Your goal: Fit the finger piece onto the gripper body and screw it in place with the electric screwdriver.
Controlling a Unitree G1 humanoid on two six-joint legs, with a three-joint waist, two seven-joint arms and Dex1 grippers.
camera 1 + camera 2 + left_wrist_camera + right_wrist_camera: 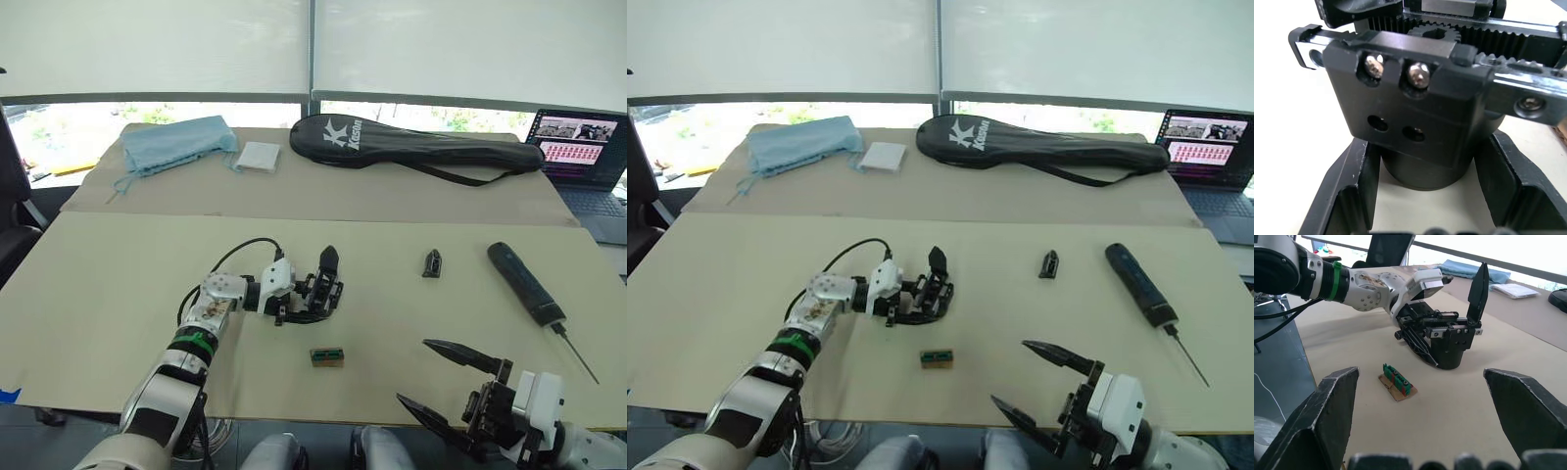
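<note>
Held the gripper body [318, 289] upright on the tan table [118, 284] with the left gripper [304, 299], fingers [1347, 196] clamped on either side of its round base, its one pointed finger sticking up. Showed, in the left wrist view, two screws in the top block and two empty holes below them. Kept the right gripper [446, 382] near the table's front edge, fingers [1327, 416] spread wide apart with nothing between them. Left the finger piece [432, 262] lying alone on the table, to the right of the gripper body and well apart from it. Left the electric screwdriver [529, 289] lying further right, bit pointing toward the front edge. Had a small green-brown box [327, 356] just in front of the gripper body. Had a black racket bag [411, 147], a blue cloth [176, 144] and a laptop [578, 147] at the back.
</note>
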